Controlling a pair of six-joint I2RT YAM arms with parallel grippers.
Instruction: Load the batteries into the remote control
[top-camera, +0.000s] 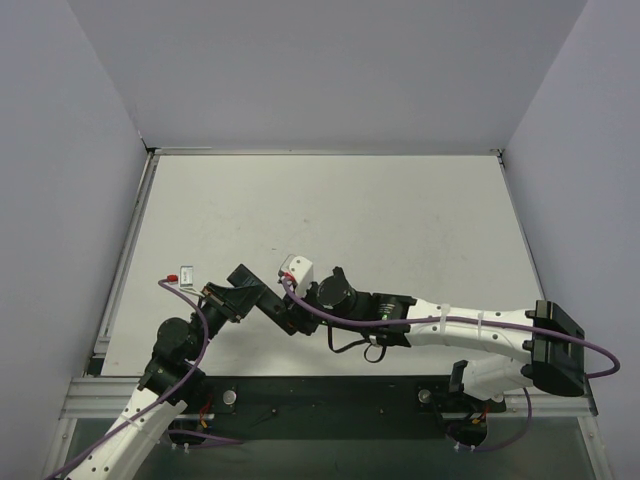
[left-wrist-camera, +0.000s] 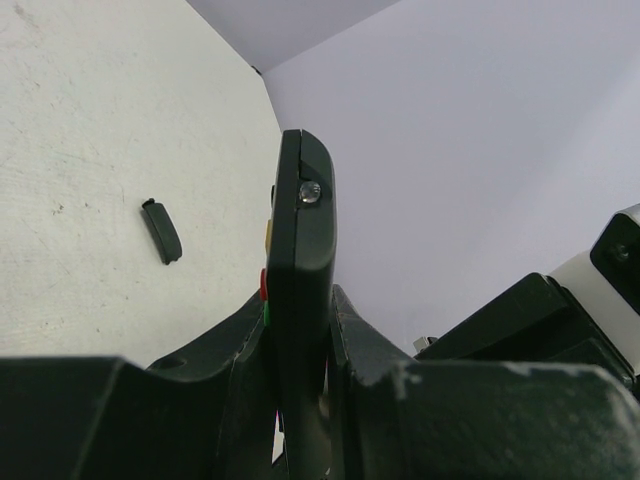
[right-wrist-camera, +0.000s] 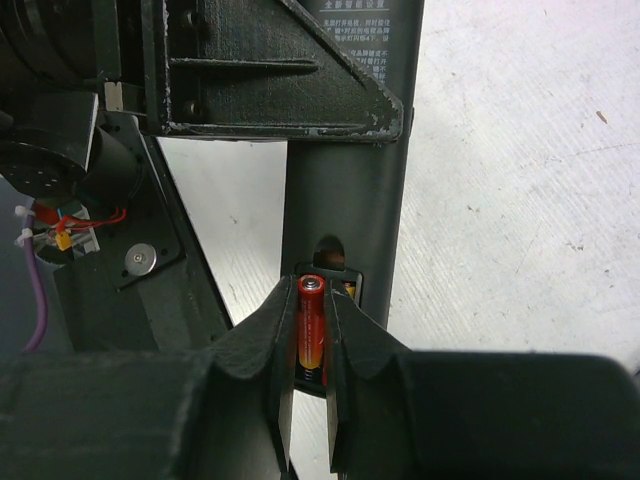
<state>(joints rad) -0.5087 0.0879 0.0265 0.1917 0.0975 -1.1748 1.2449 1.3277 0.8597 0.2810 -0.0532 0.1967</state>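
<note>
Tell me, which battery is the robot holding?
The battery pinched in the right gripper, at the remote's open compartment. The other battery sits beside it in the compartment, with no gripper on it.

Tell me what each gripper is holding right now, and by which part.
Left gripper: remote control, clamped front-to-back by the coloured buttons. Right gripper: a red battery, pinched by its sides at the open bay.
</note>
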